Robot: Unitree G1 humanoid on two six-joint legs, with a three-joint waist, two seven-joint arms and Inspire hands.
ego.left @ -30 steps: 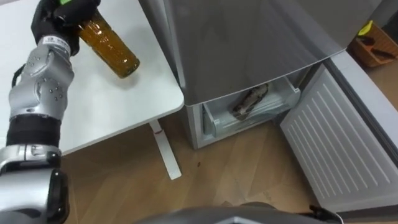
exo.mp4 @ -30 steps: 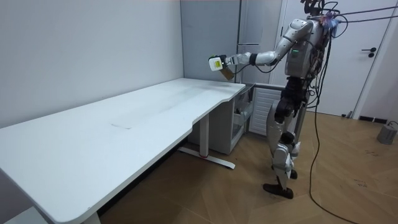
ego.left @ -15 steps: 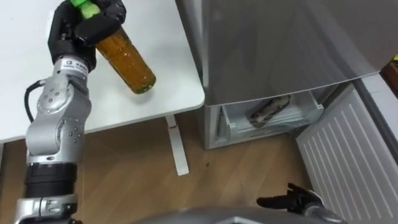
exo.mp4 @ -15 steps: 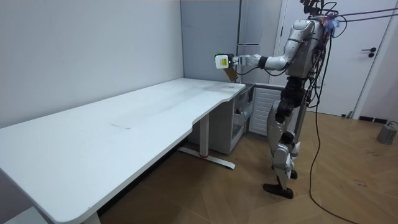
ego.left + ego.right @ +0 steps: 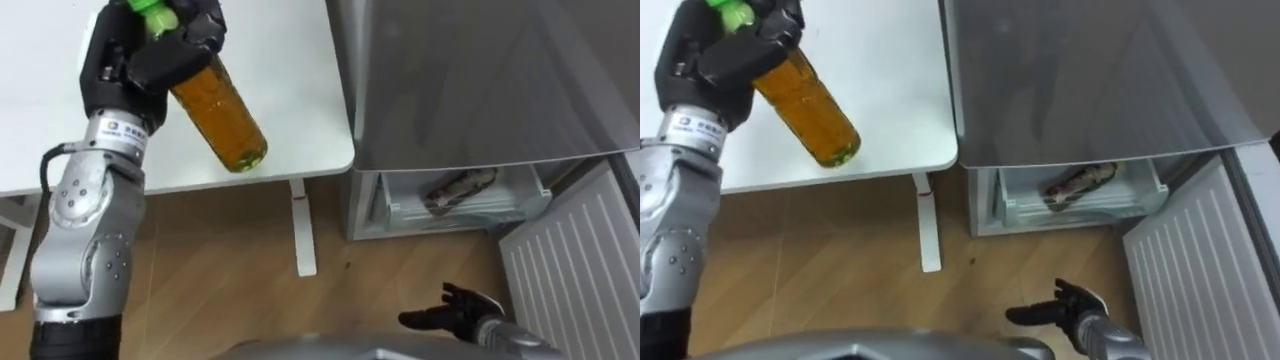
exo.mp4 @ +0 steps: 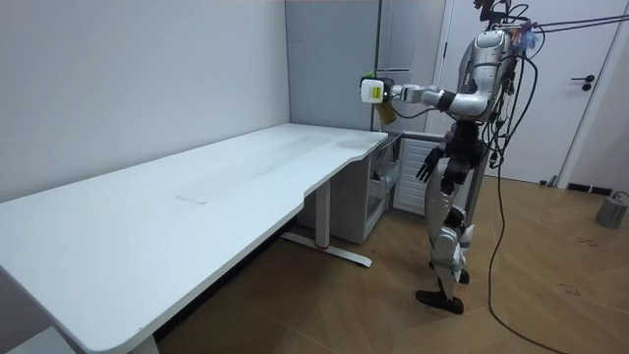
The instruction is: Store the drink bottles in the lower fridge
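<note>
Left hand (image 5: pixel 150 60) clamped round amber bottle (image 5: pixel 225 125).
Tilted, neck up, over worktop (image 5: pixel 290 80) near edge; right hand (image 5: pixel 450 317) low right, fingers loosely apart, before open fridge drawer (image 5: pixel 455 215).

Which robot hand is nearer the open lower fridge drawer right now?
Right. The right robot hand hangs low in front of the drawer; the left robot hand holds the bottle up over the table.
</note>
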